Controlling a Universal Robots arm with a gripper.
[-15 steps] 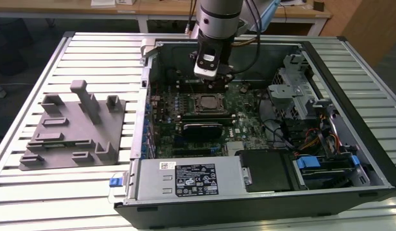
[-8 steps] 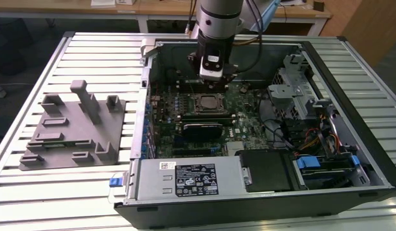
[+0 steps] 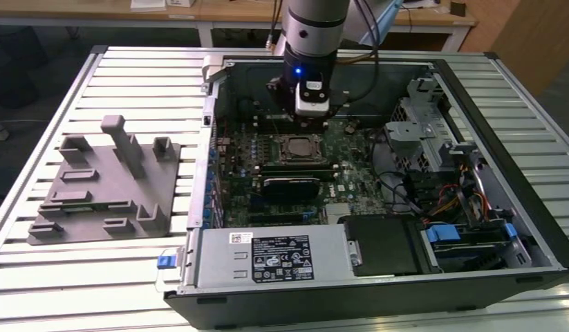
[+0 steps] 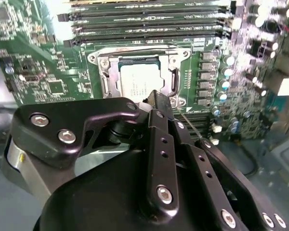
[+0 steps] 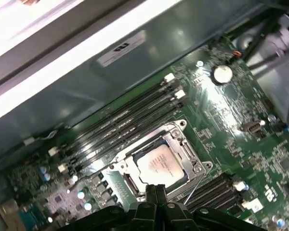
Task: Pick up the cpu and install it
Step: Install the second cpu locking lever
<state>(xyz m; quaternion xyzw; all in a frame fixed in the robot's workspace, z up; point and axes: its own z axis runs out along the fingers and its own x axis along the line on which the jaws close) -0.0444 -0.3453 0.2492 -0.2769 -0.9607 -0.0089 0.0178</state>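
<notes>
An open desktop computer case [image 3: 505, 173] lies on its side on a slatted metal tabletop [image 3: 137, 76], taking up the half of the tabletop toward the exterior view's right. Its green motherboard [image 3: 358, 176] faces upward. The robot arm [image 3: 312, 28] reaches down into the case from the tabletop's far edge, and its gripper [image 3: 314, 121] hangs just above the board, near the case's far wall.

The cpu [image 5: 161, 164], a small square chip with a pale silver top, sits flat inside the metal socket frame [image 5: 183, 144] on the motherboard. In the second wrist view the same cpu [image 4: 140, 82] lies in the frame [image 4: 103, 79], just beyond the black fingertips [image 4: 156, 101]. In both wrist views the jaws appear pressed together with nothing between them, their tips poised over the near rim of the socket, though contact with the chip cannot be made out for sure. A row of long black memory slots [image 5: 130, 118] runs beside the socket.

On the tabletop toward the exterior view's left rests a grey plastic fixture plate [image 3: 104, 197] with several upright posts, well apart from the gripper. A grey power supply [image 3: 270, 256] with a label fills the case's near corner.
</notes>
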